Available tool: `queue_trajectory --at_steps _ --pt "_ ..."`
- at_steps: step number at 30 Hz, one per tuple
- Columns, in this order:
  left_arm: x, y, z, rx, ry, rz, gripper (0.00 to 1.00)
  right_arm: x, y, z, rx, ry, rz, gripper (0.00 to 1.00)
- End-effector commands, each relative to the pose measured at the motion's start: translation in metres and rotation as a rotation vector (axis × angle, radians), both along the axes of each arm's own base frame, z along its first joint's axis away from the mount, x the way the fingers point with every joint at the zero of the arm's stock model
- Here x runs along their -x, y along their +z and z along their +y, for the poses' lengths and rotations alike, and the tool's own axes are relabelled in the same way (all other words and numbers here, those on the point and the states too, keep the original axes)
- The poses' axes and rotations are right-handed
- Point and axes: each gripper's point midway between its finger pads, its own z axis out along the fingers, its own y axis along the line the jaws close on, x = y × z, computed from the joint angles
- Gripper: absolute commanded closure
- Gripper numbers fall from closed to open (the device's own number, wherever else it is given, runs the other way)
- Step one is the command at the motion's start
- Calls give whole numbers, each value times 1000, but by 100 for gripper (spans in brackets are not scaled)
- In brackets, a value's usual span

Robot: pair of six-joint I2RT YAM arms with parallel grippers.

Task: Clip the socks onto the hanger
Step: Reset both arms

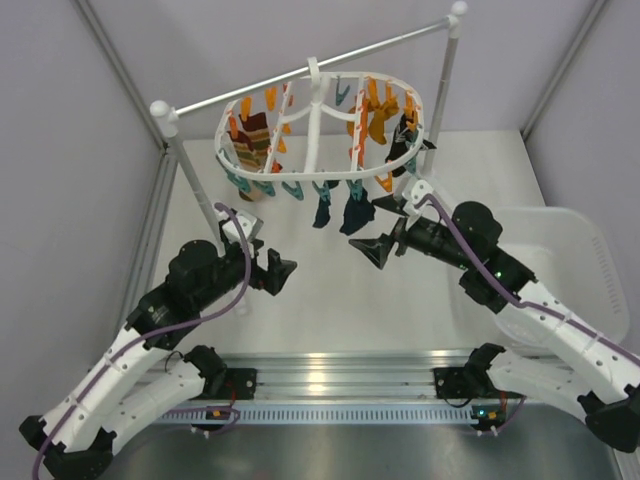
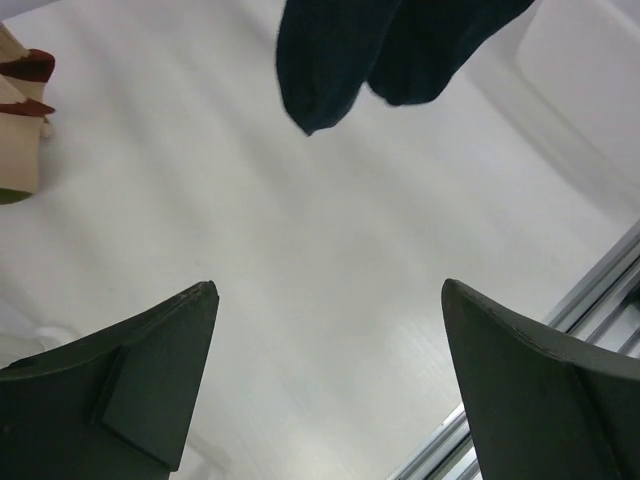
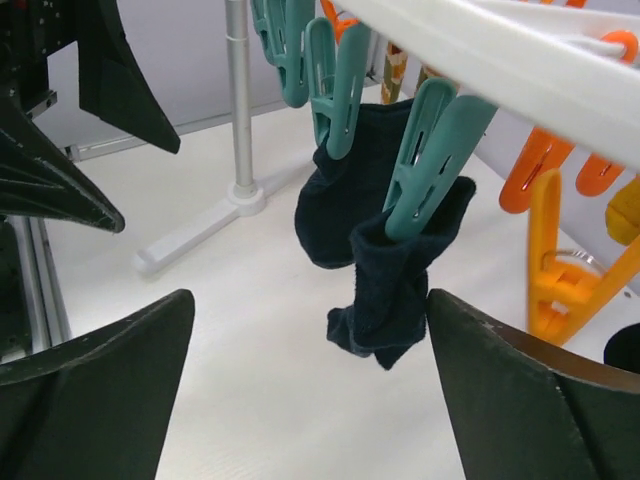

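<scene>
The white surface (image 1: pixel 330 310) is carrying a rod stand (image 1: pixel 300 72), and the hanger (image 1: pixel 322 112) is hanging from its bar by the hook. A white bin (image 1: pixel 585 255) is sitting at the right edge, seen fully only from the top camera. From that camera, the socks (image 1: pixel 345 212) are dangling side by side from the hanger's near rim, well above the surface, with a striped sock (image 1: pixel 256 140) clipped at the left end and a mustard sock (image 1: pixel 378 124) toward the right. The left gripper (image 1: pixel 287 272) is hovering low and left of the socks, and the right gripper (image 1: pixel 376 230) is sitting just beside them on the right. The right wrist camera is adding what the overhead view blurs: each sock is being pinched at its top by a teal clip (image 3: pixel 432 150) under the white rim. The same view is showing its own fingers (image 3: pixel 110 400) spread wide with nothing between them. The left wrist camera is looking across the surface past equally wide, unloaded fingers (image 2: pixel 150 380) at the two sock toes ahead.
</scene>
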Motion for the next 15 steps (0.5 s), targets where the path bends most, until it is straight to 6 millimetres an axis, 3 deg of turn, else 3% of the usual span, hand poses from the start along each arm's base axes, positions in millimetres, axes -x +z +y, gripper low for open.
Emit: queue_trajectory --at_steps 1,8,15 --pt "7 -2 17 -133 -30 -38 2 2 -10 -23 29 -51 22 0" --pt "6 -13 40 -294 -38 -44 2 4 -20 -81 42 -192 29 0" --pt "-12 0 75 -332 144 -108 2 30 -40 -134 52 -326 27 0"
